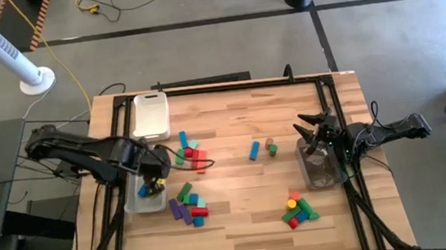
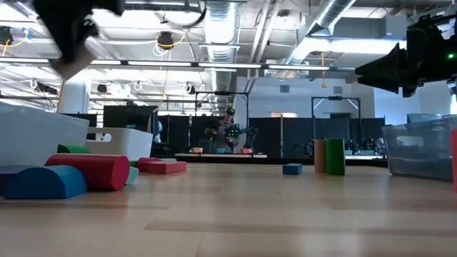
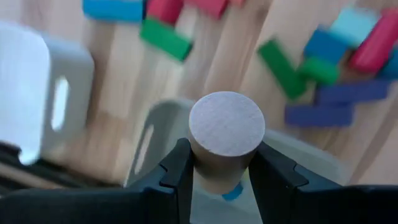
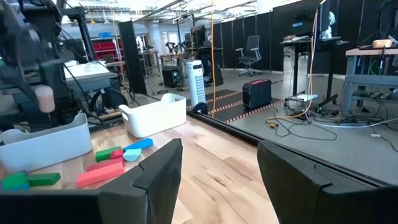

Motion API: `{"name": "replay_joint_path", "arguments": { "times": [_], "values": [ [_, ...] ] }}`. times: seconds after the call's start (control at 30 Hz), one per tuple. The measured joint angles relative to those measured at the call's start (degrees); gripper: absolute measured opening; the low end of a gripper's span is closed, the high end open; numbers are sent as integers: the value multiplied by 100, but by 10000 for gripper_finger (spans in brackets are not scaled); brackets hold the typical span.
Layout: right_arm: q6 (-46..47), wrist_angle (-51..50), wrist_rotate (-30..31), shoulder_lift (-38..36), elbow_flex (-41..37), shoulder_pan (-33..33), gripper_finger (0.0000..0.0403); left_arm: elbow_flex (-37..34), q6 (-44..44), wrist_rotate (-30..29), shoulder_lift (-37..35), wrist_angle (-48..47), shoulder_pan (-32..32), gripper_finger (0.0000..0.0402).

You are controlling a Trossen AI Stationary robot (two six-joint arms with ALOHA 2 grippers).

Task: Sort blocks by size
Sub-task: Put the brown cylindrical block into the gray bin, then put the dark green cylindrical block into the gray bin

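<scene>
The left gripper (image 3: pixel 221 180) pinches a plain wooden cylinder (image 3: pixel 226 140) above the bin (image 1: pixel 145 198) at the table's left edge; the bin's contents are mostly hidden. The right gripper (image 4: pixel 217 171) waits spread over the right bin (image 1: pixel 319 169). Remaining blocks (image 1: pixel 189 204) lie scattered on the table (image 1: pixel 240 214).

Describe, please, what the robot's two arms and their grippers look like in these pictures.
Both arms are dark, nearly black, jointed and angular. The left gripper has two matte black fingers with stepped, angular inner faces. The right gripper has broad, flat black fingers. A small green light glows near the right arm's wrist.
</scene>
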Motion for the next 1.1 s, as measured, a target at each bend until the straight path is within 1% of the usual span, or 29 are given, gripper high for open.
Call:
{"name": "replay_joint_path", "arguments": {
  "times": [0.23, 0.43, 0.57, 0.87, 1.1],
  "values": [
    [2, 1, -1, 1, 0, 0, 239, -1087, -265, 488, -14, 125, -30, 120],
    [2, 1, -1, 1, 0, 0, 239, -1591, -268, 816, -14, 569, -30, 120],
    [2, 0, 0, 0, 0, 0, 239, -1741, -303, 859, -14, 782, -30, 127],
    [4, 1, 0, 0, 1, 0, 239, -1778, -289, 816, -14, 778, -28, 173],
    [4, 0, -2, 0, 2, 0, 239, -1778, -286, 813, -14, 778, -28, 180]
  ]
}}
